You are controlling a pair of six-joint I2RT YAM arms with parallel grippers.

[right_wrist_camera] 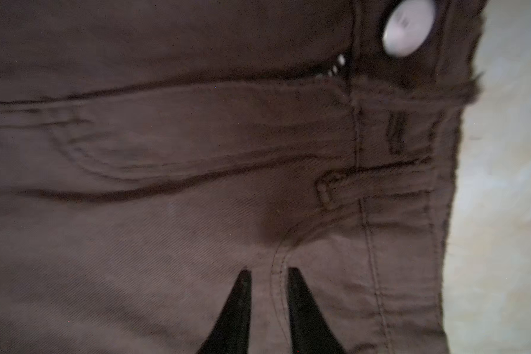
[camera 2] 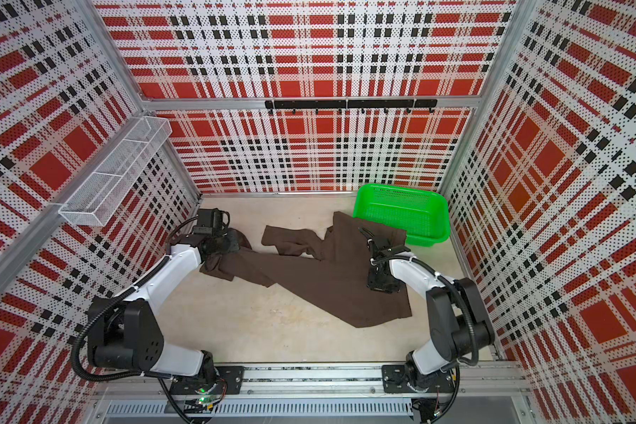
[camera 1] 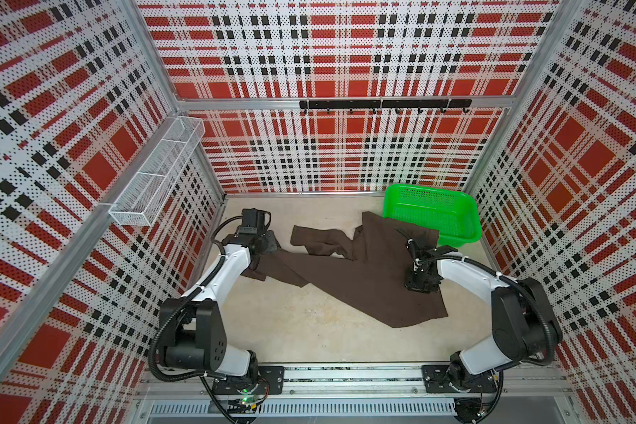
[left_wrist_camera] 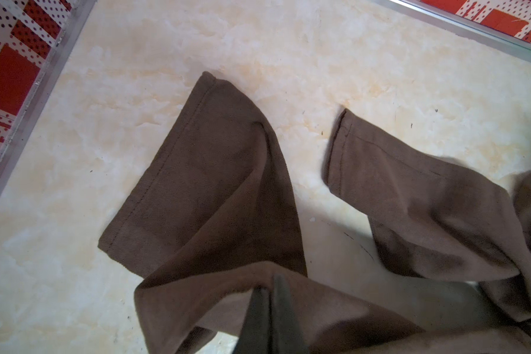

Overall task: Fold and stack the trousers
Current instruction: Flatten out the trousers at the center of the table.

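The dark brown trousers (camera 1: 360, 290) (camera 2: 324, 290) lie spread and crumpled across the table, with the waist end on the right and the legs running left. My left gripper (camera 1: 264, 243) (left_wrist_camera: 269, 285) is shut on a raised fold of one leg. That leg's hem (left_wrist_camera: 166, 171) rests on the table, and the other hem (left_wrist_camera: 337, 153) lies beside it. My right gripper (camera 1: 421, 281) (right_wrist_camera: 269, 272) presses down on the waist area, its jaws still closing with a stitched ridge of cloth between them. The pale waist button (right_wrist_camera: 408, 27) lies beyond them.
A bright green mesh basket (camera 1: 430, 189) (camera 2: 401, 189) stands at the back right, and the trousers' waist edge lies against its front. A white wire shelf (camera 1: 158, 172) hangs on the left wall. A black hook rail (camera 1: 382, 104) runs along the back wall. Bare table (camera 1: 291, 330) shows in front.
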